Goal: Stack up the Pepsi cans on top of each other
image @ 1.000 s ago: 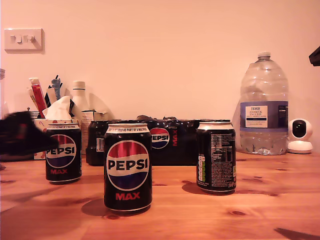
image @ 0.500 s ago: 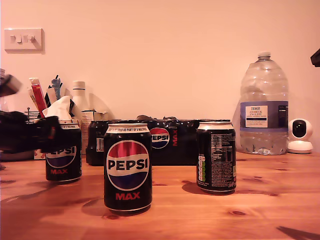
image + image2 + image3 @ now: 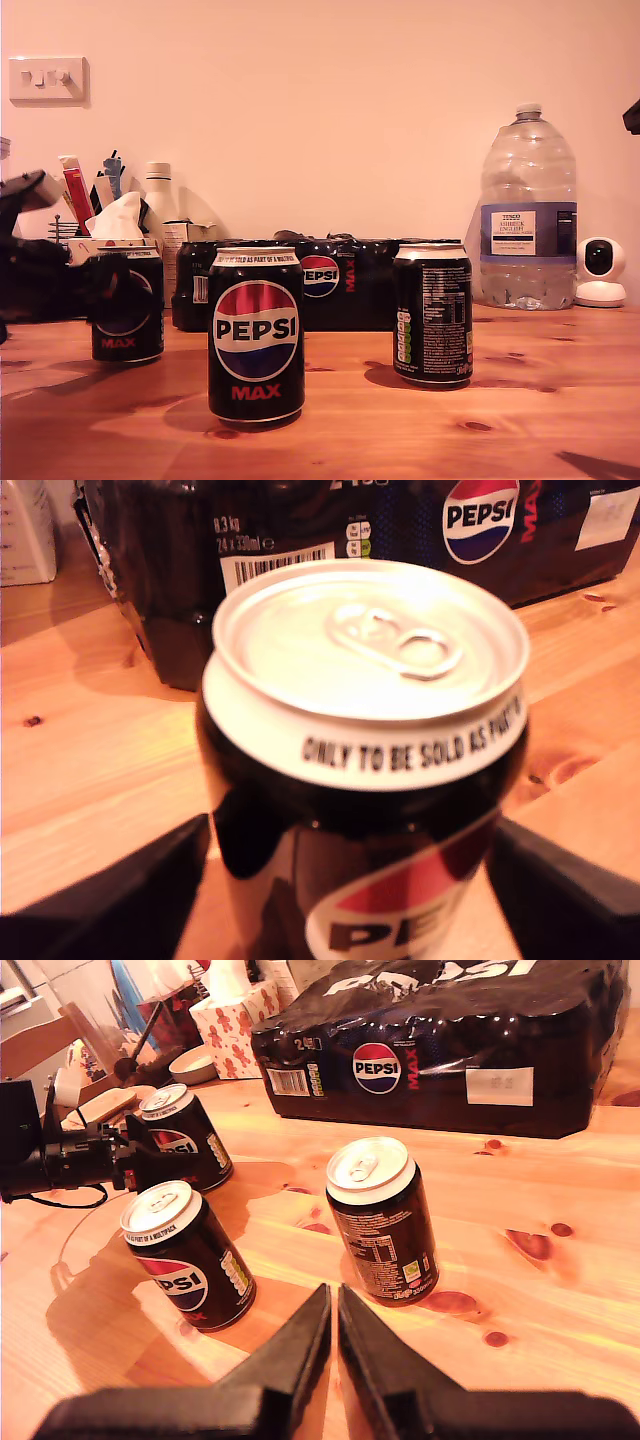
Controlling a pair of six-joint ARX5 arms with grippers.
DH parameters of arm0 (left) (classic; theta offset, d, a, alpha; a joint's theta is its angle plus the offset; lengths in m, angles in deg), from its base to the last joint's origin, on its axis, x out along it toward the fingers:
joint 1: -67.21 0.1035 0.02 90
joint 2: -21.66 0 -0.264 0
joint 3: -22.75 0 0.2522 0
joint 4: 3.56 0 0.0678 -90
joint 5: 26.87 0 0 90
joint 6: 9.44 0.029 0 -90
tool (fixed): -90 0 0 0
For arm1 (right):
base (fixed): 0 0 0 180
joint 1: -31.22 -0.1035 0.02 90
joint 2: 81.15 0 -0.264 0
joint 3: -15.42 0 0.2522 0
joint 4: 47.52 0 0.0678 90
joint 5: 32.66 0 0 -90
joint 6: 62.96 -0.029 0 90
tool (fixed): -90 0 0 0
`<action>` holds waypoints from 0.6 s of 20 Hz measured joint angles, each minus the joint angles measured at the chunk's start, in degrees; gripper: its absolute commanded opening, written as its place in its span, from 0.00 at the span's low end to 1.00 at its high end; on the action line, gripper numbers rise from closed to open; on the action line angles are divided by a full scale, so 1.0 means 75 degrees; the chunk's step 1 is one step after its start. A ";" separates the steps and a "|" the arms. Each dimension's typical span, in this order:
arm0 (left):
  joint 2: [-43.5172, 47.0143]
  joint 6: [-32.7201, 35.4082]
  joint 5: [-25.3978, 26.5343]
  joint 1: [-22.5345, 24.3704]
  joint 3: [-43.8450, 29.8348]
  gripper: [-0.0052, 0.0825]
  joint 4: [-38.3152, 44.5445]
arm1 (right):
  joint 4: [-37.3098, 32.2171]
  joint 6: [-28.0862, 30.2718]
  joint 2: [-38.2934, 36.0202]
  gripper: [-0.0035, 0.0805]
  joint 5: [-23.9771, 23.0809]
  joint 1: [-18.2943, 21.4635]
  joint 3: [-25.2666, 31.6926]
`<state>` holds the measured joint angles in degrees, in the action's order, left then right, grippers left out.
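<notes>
Nothing stacked yet: all three cans stand singly on the table [image 3: 420, 430], none on another. The whole stack is left to do; by my read, I'm at the first grasp.

My first gripper [image 3: 350, 880] is spread wide, one finger [image 3: 120, 900] on each side of the first can [image 3: 365, 750], low on its body. The can sits upright between the jaws. I can't tell whether the pads touch the wall yet; there looks to be a sliver of gap on both sides. In the exterior view this gripper [image 3: 105, 290] comes in from that view's left and covers most of the logo on that can [image 3: 130, 335].

My second gripper [image 3: 335, 1330] is pressed nearly together with only a thin slit between the tips, holding nothing, hovering above bare table. Just ahead of it on one side is the second can [image 3: 190, 1255], logo outward; on the other side, just ahead too, is the third can [image 3: 380, 1220], small print outward. Both are clear of the fingers. Further ahead is the first can [image 3: 185, 1138] with my first gripper [image 3: 135, 1150] at it.

Beyond all of them is the shrink-wrapped multipack [image 3: 440, 1045], well apart from my second gripper and just behind the first can. Not part of the stack.

Next move, as a judgement: close on the first can and lift it straight; the narrow rim gives little landing margin.
</notes>
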<state>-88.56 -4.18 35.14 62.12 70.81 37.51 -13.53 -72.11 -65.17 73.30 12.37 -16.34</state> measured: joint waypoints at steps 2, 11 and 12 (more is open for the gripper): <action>0.0000 0.0044 -0.0003 -0.0003 0.0000 0.53 0.0003 | 0.0064 0.0003 0.0000 0.03 0.0000 0.0000 0.0000; -0.0012 0.0096 -0.0522 -0.0023 0.0009 0.53 -0.0041 | 0.0108 0.0003 0.0525 0.03 -0.0006 0.0000 0.0000; -0.0012 0.0064 -0.0679 -0.0038 0.0012 0.53 -0.0061 | 0.0105 0.0047 0.0589 0.03 -0.0026 0.0000 0.0000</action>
<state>-88.64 -3.70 30.05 61.84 70.90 37.05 -12.75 -71.76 -60.75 73.10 12.37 -16.34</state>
